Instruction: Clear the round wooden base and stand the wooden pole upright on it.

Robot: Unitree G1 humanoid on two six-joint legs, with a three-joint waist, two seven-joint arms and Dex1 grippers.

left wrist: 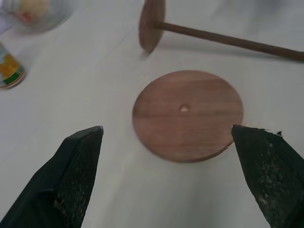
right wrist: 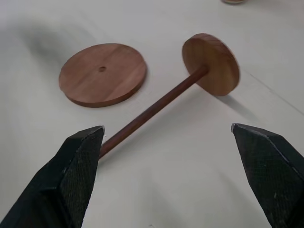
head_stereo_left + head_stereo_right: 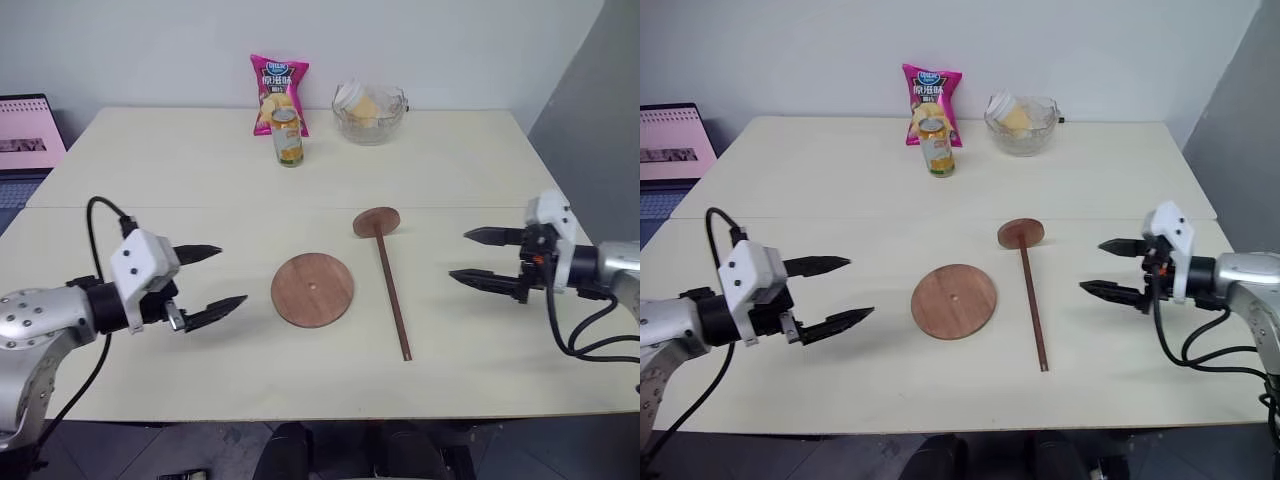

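The round wooden base [image 3: 312, 289] lies flat at the middle of the table, bare on top, with a small hole at its centre. Just to its right the wooden pole [image 3: 392, 292] lies on its side, its small end disc [image 3: 376, 221] toward the far side. My left gripper [image 3: 208, 281] hovers open to the left of the base and points at it; the base [image 1: 187, 114] shows ahead between its fingers. My right gripper [image 3: 476, 257] hovers open to the right of the pole, pointing at the pole [image 2: 152, 111]. Neither holds anything.
At the table's far side stand a pink snack bag [image 3: 279, 92], a can [image 3: 288, 137] in front of it and a glass bowl [image 3: 369, 112] with food. A laptop [image 3: 28, 135] sits beyond the left edge. A seam [image 3: 200, 207] crosses the table.
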